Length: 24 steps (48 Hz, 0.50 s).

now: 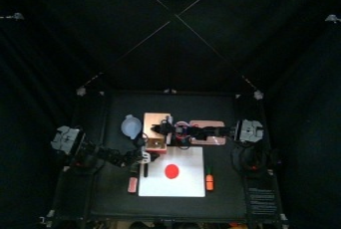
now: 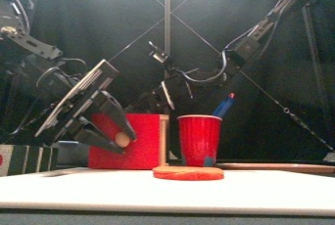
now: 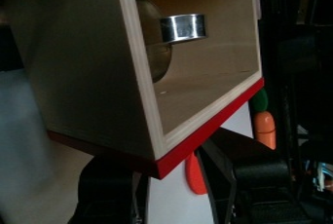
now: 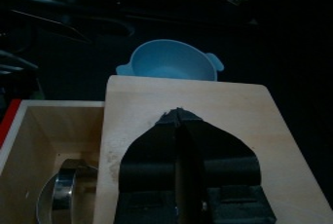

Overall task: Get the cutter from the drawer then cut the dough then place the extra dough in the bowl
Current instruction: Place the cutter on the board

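Observation:
The pale wooden box (image 4: 196,106) stands behind the white cutting board (image 1: 186,187). Its drawer (image 3: 196,82) is pulled out, and the round metal cutter (image 3: 185,26) lies inside it, also visible in the right wrist view (image 4: 62,197). My left gripper (image 3: 166,174) is shut on the red drawer front (image 2: 137,131). On the box's top rests my right gripper (image 4: 176,119), shut and holding nothing. A flat red dough disc (image 2: 187,172) lies on the board (image 2: 167,195). The blue-grey bowl (image 4: 166,60) sits just beyond the box.
A red cup (image 2: 199,139) holding a blue toy knife (image 2: 225,104) stands just beyond the board's back edge, behind the dough. A toy carrot (image 3: 264,129) lies near the left gripper. Both arms crowd the space around the box.

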{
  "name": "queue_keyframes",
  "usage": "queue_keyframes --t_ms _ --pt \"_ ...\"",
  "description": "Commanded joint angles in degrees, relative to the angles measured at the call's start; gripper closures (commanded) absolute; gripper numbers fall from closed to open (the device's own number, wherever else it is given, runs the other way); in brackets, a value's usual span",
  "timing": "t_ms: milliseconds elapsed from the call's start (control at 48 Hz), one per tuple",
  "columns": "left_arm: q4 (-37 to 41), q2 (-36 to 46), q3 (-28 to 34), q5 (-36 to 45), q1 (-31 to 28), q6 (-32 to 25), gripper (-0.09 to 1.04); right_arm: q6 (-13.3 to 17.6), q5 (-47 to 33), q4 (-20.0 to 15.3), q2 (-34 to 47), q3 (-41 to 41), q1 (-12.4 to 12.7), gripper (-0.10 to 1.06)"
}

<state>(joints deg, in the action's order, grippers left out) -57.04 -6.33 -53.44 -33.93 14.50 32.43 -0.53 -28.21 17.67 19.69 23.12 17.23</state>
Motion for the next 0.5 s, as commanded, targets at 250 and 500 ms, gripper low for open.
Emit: queue_keyframes --t_ms 250,500 --pt "0.35 2.2 0.18 0.62 0.18 0.18 -0.01 0.0 -0.09 0.09 -1.05 -0.18 0.0 0.94" --pt "1.23 9.76 -3.78 1.85 1.93 0.09 -0.01 0.0 -0.09 0.18 -1.05 -0.26 0.0 0.94"
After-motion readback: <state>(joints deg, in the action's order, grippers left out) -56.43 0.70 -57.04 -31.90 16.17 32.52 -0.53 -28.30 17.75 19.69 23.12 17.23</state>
